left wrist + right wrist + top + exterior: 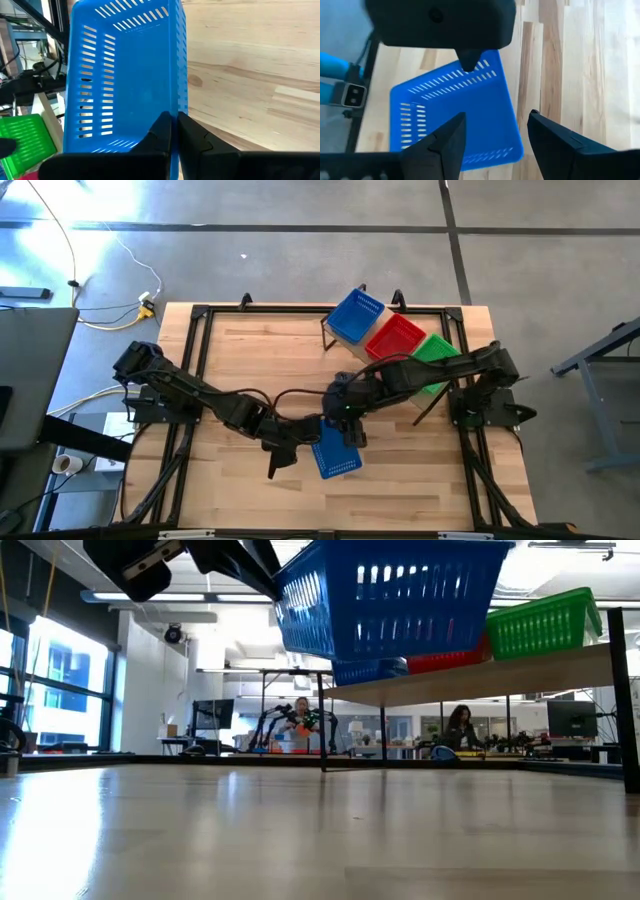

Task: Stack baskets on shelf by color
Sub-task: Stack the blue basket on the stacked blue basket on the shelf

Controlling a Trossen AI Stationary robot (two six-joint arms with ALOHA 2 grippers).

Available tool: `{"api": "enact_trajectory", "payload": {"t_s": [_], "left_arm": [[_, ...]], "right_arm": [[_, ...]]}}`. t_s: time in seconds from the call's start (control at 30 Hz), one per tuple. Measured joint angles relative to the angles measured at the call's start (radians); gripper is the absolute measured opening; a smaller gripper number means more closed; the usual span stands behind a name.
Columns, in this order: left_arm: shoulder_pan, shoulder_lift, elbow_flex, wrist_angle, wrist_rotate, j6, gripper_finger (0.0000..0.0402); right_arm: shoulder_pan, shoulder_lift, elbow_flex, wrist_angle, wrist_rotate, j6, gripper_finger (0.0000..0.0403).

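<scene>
A blue basket [335,452] hangs above the table's near middle, with my left gripper [298,445] shut on its left wall. The low view shows this basket [390,600] clear of the tabletop, open side up. My right gripper [345,412] hovers just above and behind it, open; in its wrist view the fingers [496,135] stand over the basket [455,115] and touch nothing. On the shelf [500,675] at the back right, another blue basket [355,315], a red one [395,338] and a green one [437,352] stand in a row. My left gripper pinches the basket's side wall at its rim [178,112], one finger [161,131] inside the basket and the other [194,136] outside. The fingers come slanting down from the table's left. The basket is lifted clear of the table, roughly level with its open side up.
The shelf's black legs [323,730] stand on the tabletop at the back right. Black frame rails [200,380] run along the table's edges. Bare wood [250,350] lies to the left and near. People sit at desks far behind [300,720].
</scene>
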Motion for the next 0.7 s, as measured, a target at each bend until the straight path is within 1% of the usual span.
{"api": "enact_trajectory", "payload": {"t_s": [0.1,0.47,0.63,0.7], "left_arm": [[0.000,0.000,0.000,0.002,0.000,0.000,0.0001],[-0.003,0.000,0.000,0.003,-0.005,0.000,0.0001],[-0.028,0.001,0.000,0.012,-0.035,0.036,0.0001],[-0.035,0.001,0.000,0.008,-0.049,0.046,0.0001]], "right_arm": [[0.000,0.021,0.000,0.001,0.005,-0.024,0.0193],[-0.013,0.066,0.000,-0.025,0.008,-0.026,0.0193],[-0.026,0.077,0.000,-0.067,0.008,-0.012,0.0192],[-0.027,0.077,0.000,-0.072,0.008,0.002,0.0186]]}}
